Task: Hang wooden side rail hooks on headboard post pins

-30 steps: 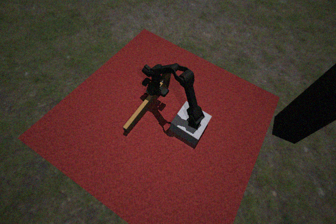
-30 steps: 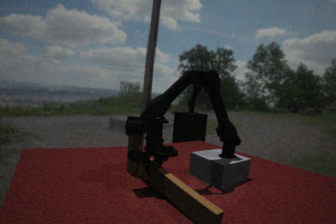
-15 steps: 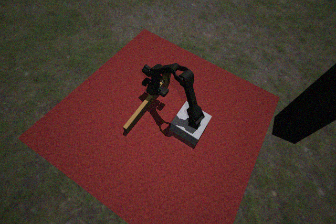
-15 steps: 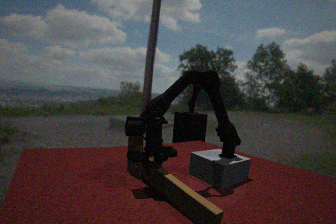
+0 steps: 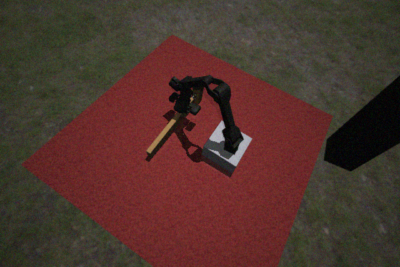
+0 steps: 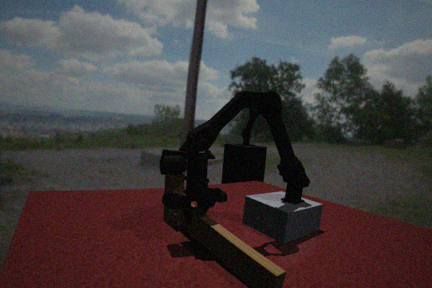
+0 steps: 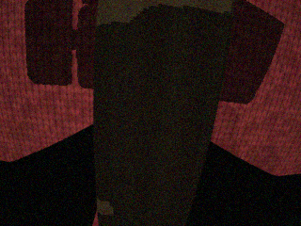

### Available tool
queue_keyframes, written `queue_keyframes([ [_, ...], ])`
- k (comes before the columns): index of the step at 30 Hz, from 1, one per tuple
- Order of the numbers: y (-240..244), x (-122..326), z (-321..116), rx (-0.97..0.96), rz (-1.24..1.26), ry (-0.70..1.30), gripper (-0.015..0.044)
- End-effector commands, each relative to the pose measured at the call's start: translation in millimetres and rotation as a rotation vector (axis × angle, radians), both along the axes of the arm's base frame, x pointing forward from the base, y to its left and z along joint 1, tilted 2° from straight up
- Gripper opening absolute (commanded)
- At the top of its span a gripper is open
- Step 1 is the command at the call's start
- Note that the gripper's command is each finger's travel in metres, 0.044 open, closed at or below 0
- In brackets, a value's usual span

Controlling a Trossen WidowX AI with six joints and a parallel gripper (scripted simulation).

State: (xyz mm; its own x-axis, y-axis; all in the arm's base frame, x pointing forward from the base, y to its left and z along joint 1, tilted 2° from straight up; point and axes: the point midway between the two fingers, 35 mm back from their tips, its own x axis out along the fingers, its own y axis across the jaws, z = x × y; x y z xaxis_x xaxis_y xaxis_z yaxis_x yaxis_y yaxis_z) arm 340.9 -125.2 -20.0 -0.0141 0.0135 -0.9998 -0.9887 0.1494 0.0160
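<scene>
The wooden side rail (image 5: 161,136) (image 6: 248,249) (image 7: 155,104) slopes from the gripper toward the exterior camera. Its far end is low at the red surface; contact is not clear. My gripper (image 5: 183,110) (image 6: 190,210) (image 7: 142,127) is shut on the rail near its hook end, with one black finger on each side in the wrist view. The brown headboard post (image 5: 197,95) (image 6: 173,184) stands upright right beside that end. The gripper and arm hide most of the post's face. The steel hooks, slot and pins cannot be made out, so whether the hooks sit on the pins cannot be told.
The arm's base stands on a grey-white block (image 5: 217,154) (image 6: 264,216), to the right of the rail. The red table top (image 5: 106,167) (image 6: 87,236) lies under everything. A dark pole rises behind the table in the exterior view. Gripper shadows flank the rail.
</scene>
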Motion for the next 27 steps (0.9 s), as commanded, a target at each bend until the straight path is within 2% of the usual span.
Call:
queue_keyframes([
  [1,-3.3,4.4,3.4,-0.007,-0.003,-0.013,0.0],
  [27,-6.1,3.6,1.9,-0.007,-0.003,-0.013,0.0],
])
